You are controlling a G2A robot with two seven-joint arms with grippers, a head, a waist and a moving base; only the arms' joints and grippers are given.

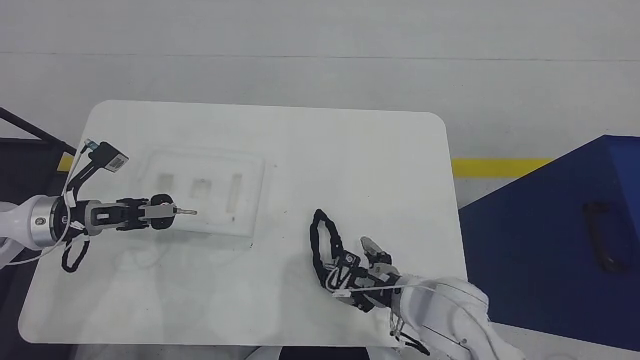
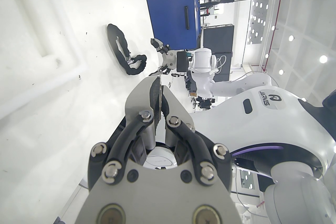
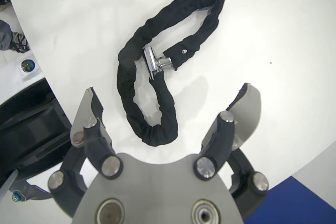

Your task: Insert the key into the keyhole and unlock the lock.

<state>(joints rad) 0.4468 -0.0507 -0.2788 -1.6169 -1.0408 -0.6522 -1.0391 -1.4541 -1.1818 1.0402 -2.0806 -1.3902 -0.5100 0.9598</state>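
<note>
A black fabric-sleeved chain lock (image 3: 157, 25) lies coiled on the white table (image 1: 400, 160), its chrome lock body (image 3: 153, 64) in the middle of the loop. My right gripper (image 3: 169, 96) hovers open just above the near end of the chain, one finger on each side of it; the top view places the right gripper (image 1: 358, 268) beside the lock (image 1: 324, 243). My left gripper (image 1: 166, 210) sits over the table's left side, shut on a thin metal key (image 2: 158, 96) whose tip (image 1: 186, 211) points toward the lock (image 2: 119, 47), well apart from it.
A white foam tray (image 1: 205, 192) with shallow rectangular recesses lies under and beside the left gripper. A blue cabinet (image 1: 560, 250) stands off the table's right edge. Bare tabletop lies between tray and lock.
</note>
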